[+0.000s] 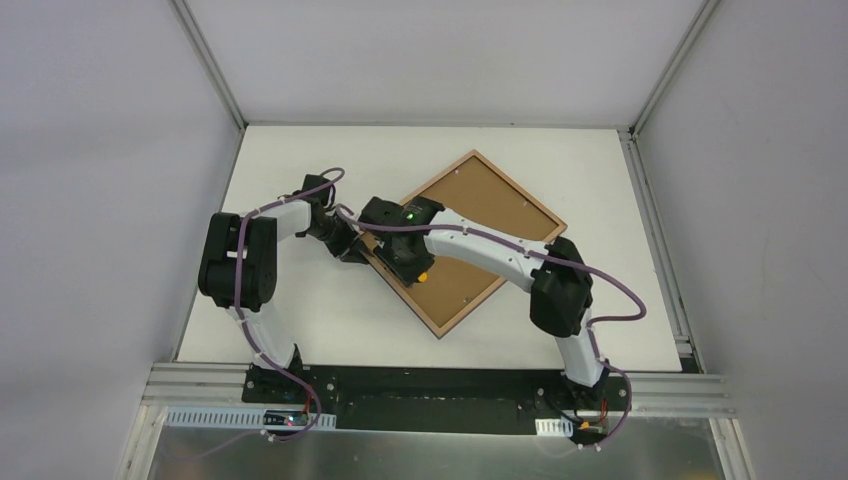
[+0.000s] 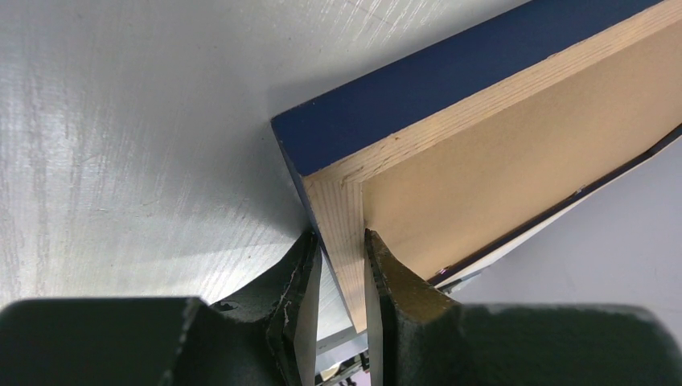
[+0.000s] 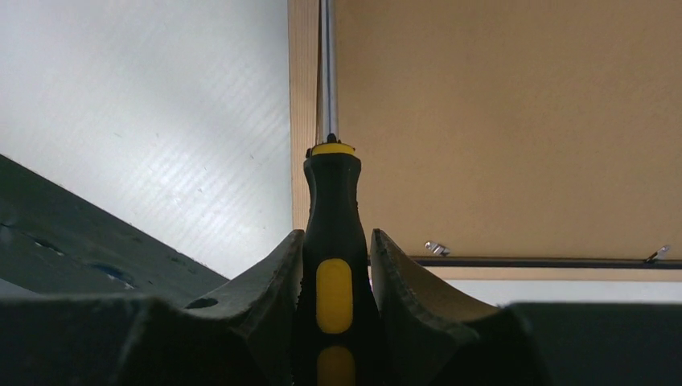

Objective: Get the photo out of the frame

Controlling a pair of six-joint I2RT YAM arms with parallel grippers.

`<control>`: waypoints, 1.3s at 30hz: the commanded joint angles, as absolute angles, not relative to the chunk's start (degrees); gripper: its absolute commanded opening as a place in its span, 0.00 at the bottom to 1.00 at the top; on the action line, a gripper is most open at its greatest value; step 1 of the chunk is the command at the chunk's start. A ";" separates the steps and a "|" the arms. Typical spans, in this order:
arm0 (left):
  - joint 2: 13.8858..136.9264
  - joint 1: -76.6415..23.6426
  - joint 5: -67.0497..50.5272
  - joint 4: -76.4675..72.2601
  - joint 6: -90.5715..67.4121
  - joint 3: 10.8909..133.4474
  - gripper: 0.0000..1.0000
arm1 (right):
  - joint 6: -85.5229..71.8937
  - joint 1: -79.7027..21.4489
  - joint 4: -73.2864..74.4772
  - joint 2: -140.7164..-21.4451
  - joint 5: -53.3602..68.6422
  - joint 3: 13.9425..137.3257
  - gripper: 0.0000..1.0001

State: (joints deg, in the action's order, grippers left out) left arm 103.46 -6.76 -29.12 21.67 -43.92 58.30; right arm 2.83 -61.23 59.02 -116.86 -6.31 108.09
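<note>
The frame (image 1: 520,188) lies back-up, diamond-wise, at centre of the white table (image 1: 300,300). The left gripper (image 2: 344,261) pinches its left corner rail; the right gripper (image 3: 336,240) clamps a black-yellow screwdriver (image 3: 332,197), shaft along the backing board (image 3: 499,121) left edge

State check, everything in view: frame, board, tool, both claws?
frame: back up on the table, one rail pinched at a corner.
board: seated in the frame, not out yet.
screwdriver: gripped by its handle, shaft along the frame's inner edge.
left claw: shut on the frame.
right claw: shut on the screwdriver.
tabs: two show at the board's edge; whether turned, cannot tell.
photo: hidden.
</note>
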 commanded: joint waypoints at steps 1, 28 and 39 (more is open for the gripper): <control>104.74 -7.51 -25.18 21.18 -42.49 56.30 0.00 | 4.60 -63.41 64.35 -114.45 -8.27 105.67 0.00; 99.71 -7.47 -32.36 21.36 -40.90 57.88 0.51 | -6.39 -53.14 58.68 -99.70 5.78 96.78 0.00; 79.74 -13.26 -45.66 12.96 -27.62 56.58 0.67 | -11.99 -40.63 45.11 -90.23 39.67 77.12 0.00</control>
